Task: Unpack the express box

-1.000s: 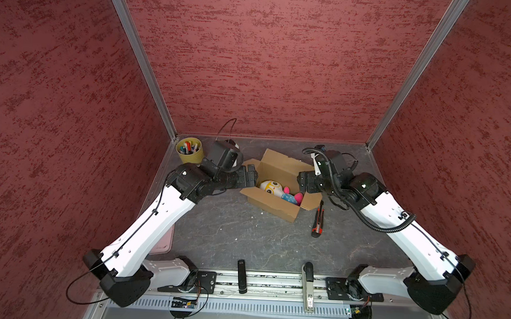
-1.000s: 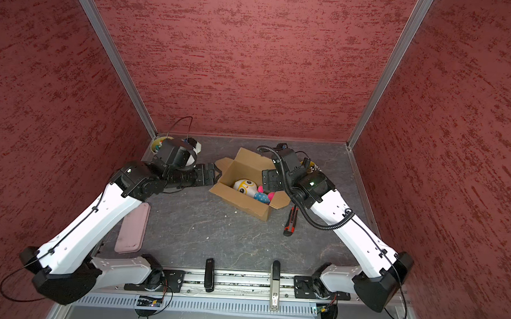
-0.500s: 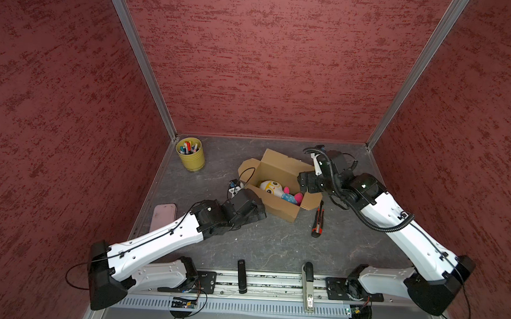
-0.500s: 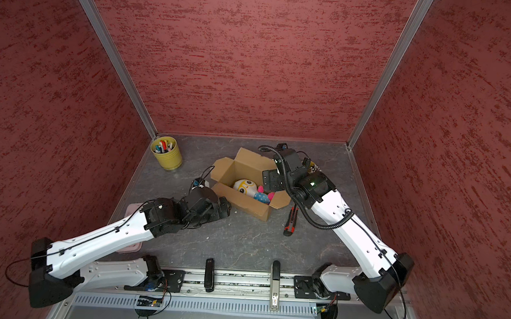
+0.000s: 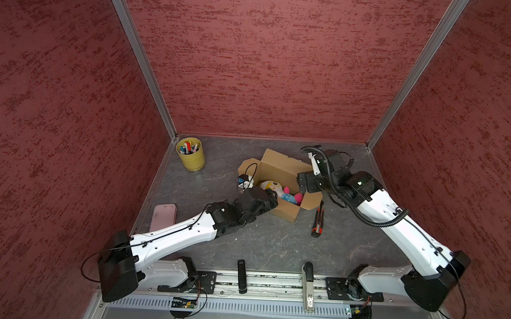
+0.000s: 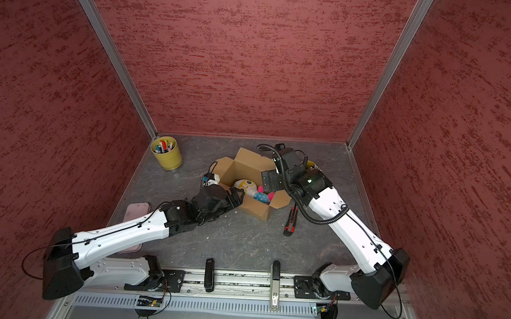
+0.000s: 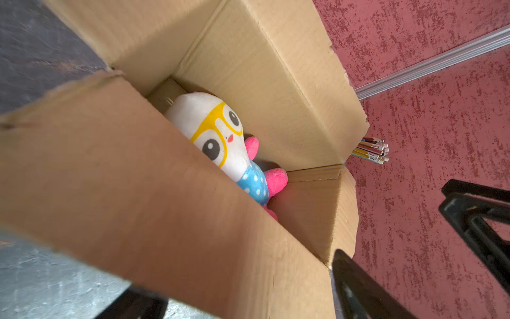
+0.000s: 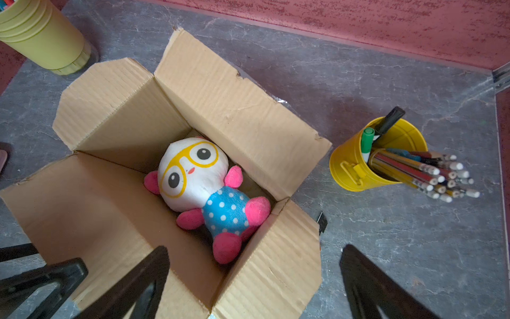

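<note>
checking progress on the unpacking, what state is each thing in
express box: open, flaps spread
plush toy: lying inside the box
left gripper: open, at the near flap
right gripper: open, above the box
utility knife: lying flat beside the box
pencil cup: upright, full

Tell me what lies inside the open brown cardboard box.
Inside the brown cardboard box lies one plush doll: white head, yellow glasses, blue dotted body, pink limbs. Nothing else shows; the floor under the doll is covered.
</note>
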Available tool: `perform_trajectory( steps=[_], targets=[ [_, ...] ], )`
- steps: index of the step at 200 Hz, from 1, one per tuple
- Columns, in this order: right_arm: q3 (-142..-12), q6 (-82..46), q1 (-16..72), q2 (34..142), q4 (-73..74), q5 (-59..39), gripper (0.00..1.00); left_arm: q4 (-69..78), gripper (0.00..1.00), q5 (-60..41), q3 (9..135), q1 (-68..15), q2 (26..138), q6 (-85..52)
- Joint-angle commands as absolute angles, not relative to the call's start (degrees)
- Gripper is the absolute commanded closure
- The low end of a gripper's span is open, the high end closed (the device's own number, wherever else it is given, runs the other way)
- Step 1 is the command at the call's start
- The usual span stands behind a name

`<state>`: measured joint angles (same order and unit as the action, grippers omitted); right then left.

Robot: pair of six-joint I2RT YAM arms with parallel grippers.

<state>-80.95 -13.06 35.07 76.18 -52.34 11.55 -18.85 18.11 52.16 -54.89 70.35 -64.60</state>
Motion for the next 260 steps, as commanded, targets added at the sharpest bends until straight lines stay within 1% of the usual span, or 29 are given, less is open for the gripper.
perform_trajectory(
  steps=[1, 33, 51, 67, 87, 133, 172, 216, 242, 260],
  targets=[
    [-83.0, -12.1, 34.6, 76.7, -52.1, 10.2, 0.01, -14.9, 0.19, 17.5, 51.3, -53.5, 71.3, -64.6],
    [-83.6, -11.7, 34.6, 77.5, -52.5, 9.0, 0.01, -13.3, 0.30, 17.1, 50.0, -50.8, 71.3, -64.0],
    [-84.7, -11.5, 34.5, 78.1, -53.3, 8.1, 0.02, -12.6, 0.40, 15.8, 49.6, -48.8, 71.3, -63.2],
    [-85.8, -11.4, 34.5, 79.0, -54.0, 6.6, 0.05, -11.0, 0.50, 13.9, 49.0, -47.2, 71.3, -62.4],
    [-86.7, -11.6, 34.6, 80.2, -54.5, 4.1, 0.11, -10.2, 0.60, 11.8, 48.5, -45.6, 71.5, -61.4],
    [-88.4, -13.8, 34.7, 82.3, -55.6, 2.7, 0.18, -8.3, 0.74, 5.3, 46.0, -41.1, 70.6, -59.1],
    [-89.9, -15.7, 35.9, 83.0, -56.5, 0.0, 0.23, -7.7, 0.77, -1.3, 43.6, -35.4, 67.6, -56.2],
    [-95.3, -17.5, 40.3, 89.9, -59.4, 0.6, 0.24, -7.2, 0.77, -11.1, 42.6, -27.3, 64.9, -52.3],
    [-98.4, -18.6, 42.5, 94.3, -61.2, 1.2, 0.24, -6.9, 0.77, -19.5, 43.4, -22.9, 66.1, -49.7],
    [-100.2, -19.2, 43.3, 97.5, -62.0, 1.2, 0.24, -6.9, 0.76, -23.9, 44.3, -21.3, 68.3, -48.1]
  ],
)
